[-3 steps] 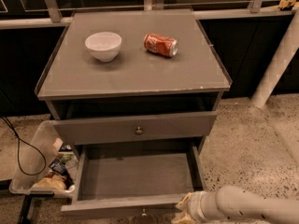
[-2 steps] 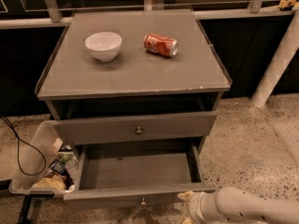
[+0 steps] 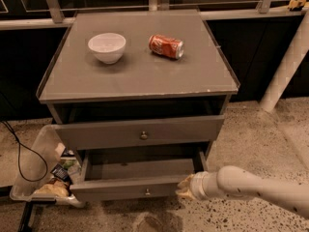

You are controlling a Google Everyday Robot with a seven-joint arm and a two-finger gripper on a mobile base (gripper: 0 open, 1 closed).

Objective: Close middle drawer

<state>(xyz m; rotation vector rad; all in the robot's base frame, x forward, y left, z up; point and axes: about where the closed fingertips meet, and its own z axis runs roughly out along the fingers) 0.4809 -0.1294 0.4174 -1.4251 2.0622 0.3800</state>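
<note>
Gripper [image 3: 186, 189]: located at the bottom of the view, low and to the right of centre, at the end of a pale, rounded arm [image 3: 251, 187] that enters from the right edge. It sits against the right end of the middle drawer's front panel. Whether it is spread or pressed together cannot be told

Speckled floor [image 3: 251, 129]: surrounds the furniture on the right and in front

Grey cabinet [image 3: 140, 81]: stands at the centre of the view, with a flat top that has a slightly raised rim

Middle drawer [image 3: 116, 190]: lowest drawer in view, pulled out toward the camera and open. Its plain grey inside is exposed, and a small round knob [image 3: 147, 192] sits at the centre of its front

Taller-fronted drawer [image 3: 106, 133]: directly above the middle drawer, protruding a little from the cabinet body, with a brass knob [image 3: 143, 135] at its centre

White pole [image 3: 287, 64]: leans diagonally at the right, well apart from the cabinet

Clear plastic bin [image 3: 36, 153]: on the floor just beside the cabinet's left side, holding assorted packets

White bowl [image 3: 107, 46]: upright on the left half of the cabinet top

Red can [image 3: 166, 46]: lying on its side, right of the bowl and apart from it

Black cable [image 3: 21, 151]: loops across the bin's left side
</note>
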